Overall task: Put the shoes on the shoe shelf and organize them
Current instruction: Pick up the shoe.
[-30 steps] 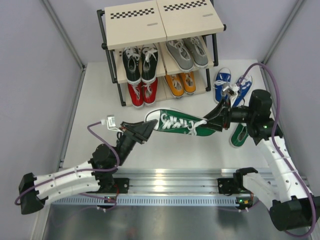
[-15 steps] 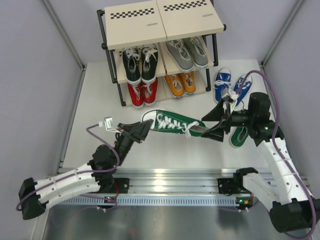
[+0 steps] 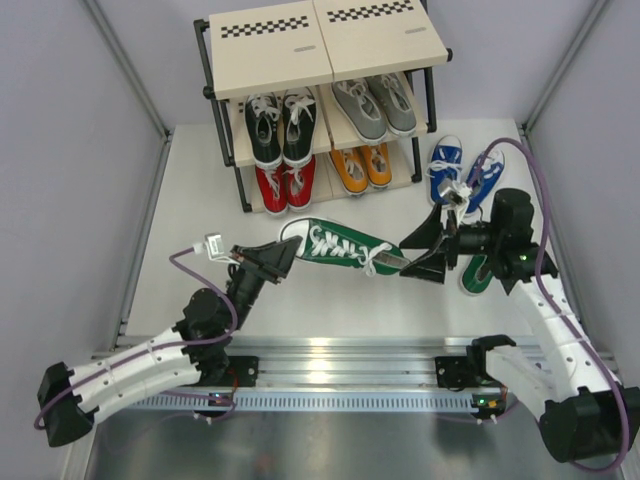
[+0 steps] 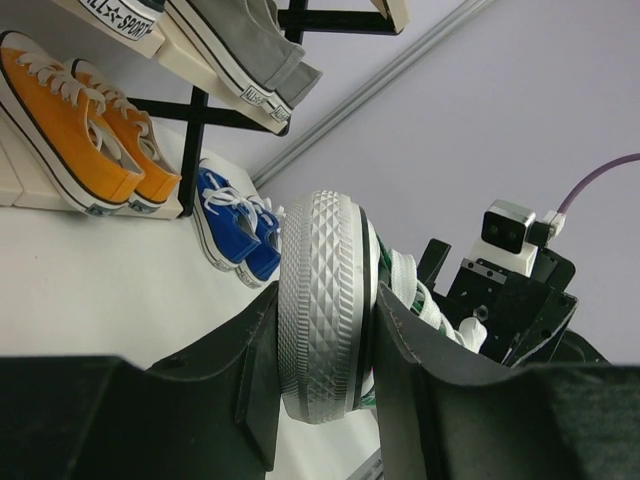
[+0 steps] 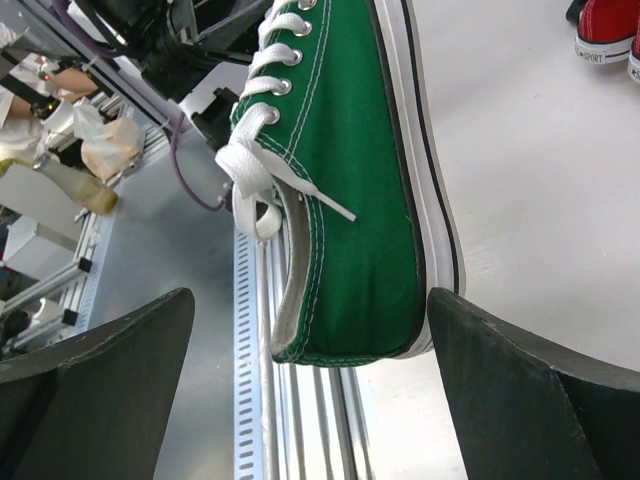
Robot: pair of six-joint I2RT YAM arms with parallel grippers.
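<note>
Pinching green shoe [image 3: 335, 245] by rubber toe cap: my left pincer [image 3: 284, 256], part closed, one finger each side. Shoe tilted on side, in front of shoe shelf [image 3: 270, 60], heel toward my right pincer [image 3: 417, 252]. Right pincer: spread wide, heel in gap, touching neither finger.

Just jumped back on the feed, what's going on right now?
The left gripper is clamped on the toe of a green shoe, holding it in front of the shelf. The right gripper is open, its jaws either side of the heel, not gripping. The other green shoe and the blue pair sit on the table right of the shelf. The black pair, grey pair, red pair and orange pair are already shelved.
</note>
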